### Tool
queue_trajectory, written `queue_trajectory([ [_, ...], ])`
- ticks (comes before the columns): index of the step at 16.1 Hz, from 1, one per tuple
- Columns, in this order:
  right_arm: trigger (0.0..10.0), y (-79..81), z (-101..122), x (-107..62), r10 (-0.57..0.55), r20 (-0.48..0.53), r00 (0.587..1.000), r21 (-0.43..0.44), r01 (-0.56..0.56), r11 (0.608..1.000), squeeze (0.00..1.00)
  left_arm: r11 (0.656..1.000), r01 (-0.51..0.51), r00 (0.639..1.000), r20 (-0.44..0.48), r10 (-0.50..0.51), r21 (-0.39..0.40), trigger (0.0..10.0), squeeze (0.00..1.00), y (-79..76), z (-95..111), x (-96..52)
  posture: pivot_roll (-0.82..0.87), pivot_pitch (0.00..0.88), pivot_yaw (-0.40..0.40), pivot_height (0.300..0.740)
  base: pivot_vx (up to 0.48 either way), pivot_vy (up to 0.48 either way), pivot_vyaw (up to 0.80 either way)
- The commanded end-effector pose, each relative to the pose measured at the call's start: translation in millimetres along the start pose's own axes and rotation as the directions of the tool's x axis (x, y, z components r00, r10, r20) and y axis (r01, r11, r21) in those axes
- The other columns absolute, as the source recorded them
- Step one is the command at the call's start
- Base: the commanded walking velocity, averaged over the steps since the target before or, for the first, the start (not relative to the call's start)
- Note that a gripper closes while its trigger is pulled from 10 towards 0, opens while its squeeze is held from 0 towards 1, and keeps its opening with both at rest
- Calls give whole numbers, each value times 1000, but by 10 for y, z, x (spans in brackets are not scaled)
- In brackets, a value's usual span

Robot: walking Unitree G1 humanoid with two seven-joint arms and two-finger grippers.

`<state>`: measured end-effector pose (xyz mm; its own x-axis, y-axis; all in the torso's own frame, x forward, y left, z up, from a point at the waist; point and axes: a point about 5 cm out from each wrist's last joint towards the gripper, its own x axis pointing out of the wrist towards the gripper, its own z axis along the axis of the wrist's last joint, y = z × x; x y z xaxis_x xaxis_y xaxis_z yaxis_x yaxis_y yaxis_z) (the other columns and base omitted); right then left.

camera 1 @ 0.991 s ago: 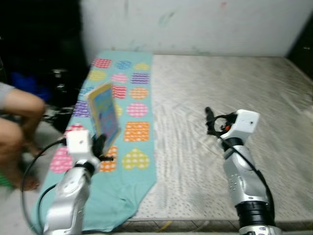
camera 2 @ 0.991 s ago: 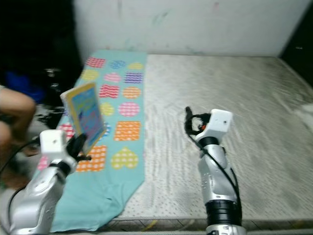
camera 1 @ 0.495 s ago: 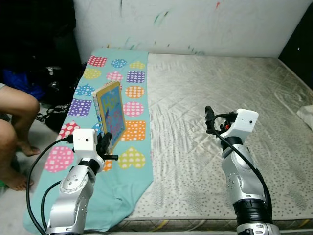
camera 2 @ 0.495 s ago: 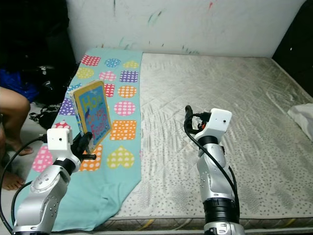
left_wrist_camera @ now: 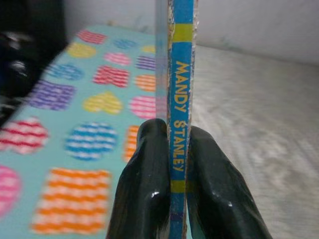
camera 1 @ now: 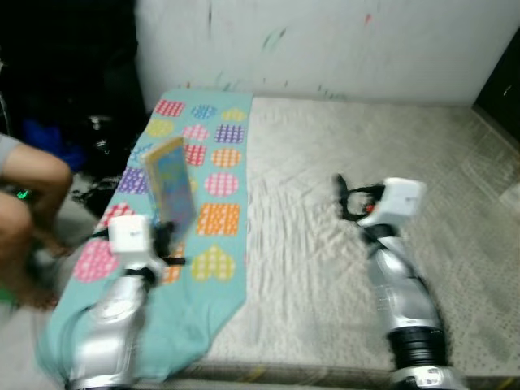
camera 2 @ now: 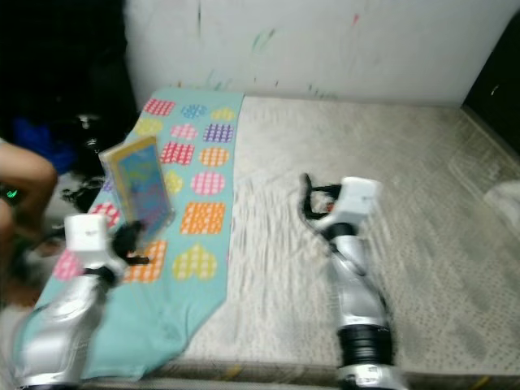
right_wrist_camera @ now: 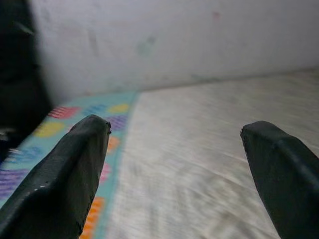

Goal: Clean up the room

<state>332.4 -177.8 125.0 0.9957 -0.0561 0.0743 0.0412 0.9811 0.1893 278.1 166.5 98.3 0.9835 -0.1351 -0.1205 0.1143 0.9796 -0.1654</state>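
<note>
A thin blue and yellow picture book point(camera 1: 170, 180) stands upright above the teal blanket point(camera 1: 213, 268), held by its lower edge. My left gripper point(camera 1: 166, 237) is shut on the book; in the left wrist view both fingers point(left_wrist_camera: 144, 184) squeeze the blue spine point(left_wrist_camera: 180, 109) printed "MANDY STANLEY". My right gripper point(camera 1: 341, 197) hovers over the grey mattress point(camera 1: 406, 154), open with nothing between its fingers point(right_wrist_camera: 65, 174).
The teal blanket with coloured hearts and dots covers the mattress's left strip and hangs over its front edge. A person's knee point(camera 1: 36, 175) and leg are at the far left beside dark bags point(camera 1: 89, 130). A white wall point(camera 1: 325, 41) runs behind. A white cloth point(camera 2: 505, 197) lies at the right edge.
The whole picture has shifted and blurred, so the camera is moving. The book stays in my left gripper; the right gripper stays open over the mattress.
</note>
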Motion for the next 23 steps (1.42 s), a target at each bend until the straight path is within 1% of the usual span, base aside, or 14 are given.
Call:
queue_trajectory([
  [1,10000,50,39,26,6,18,1000,7,-6,1000,0,1000,17,999,46,-17,18,10000,0,0,113,22,-26,0,-12,740,0,-394,0],
  [8,10000,38,41,42,-2,23,1000,4,1,1000,0,1000,21,999,44,-22,13,10000,0,14,110,39,-26,0,-9,740,0,-395,0],
  [14,10000,41,34,47,5,26,1000,-13,-5,1000,0,999,29,998,54,-30,19,10000,0,-4,126,56,-27,0,-8,740,0,-364,0],
  [17,10000,54,19,49,15,24,1000,-17,-15,1000,0,1000,18,996,87,-17,-9,10000,0,5,161,64,-26,0,-13,740,0,0,0],
  [19,10000,74,19,54,28,23,999,-13,-27,1000,0,1000,9,996,88,-9,-7,10000,0,10,168,68,-26,0,-16,740,0,0,0],
  [23,10000,96,48,54,51,41,998,-39,-49,998,0,1000,6,996,93,-4,-17,10000,0,18,168,85,-37,0,-9,740,0,0,0],
])
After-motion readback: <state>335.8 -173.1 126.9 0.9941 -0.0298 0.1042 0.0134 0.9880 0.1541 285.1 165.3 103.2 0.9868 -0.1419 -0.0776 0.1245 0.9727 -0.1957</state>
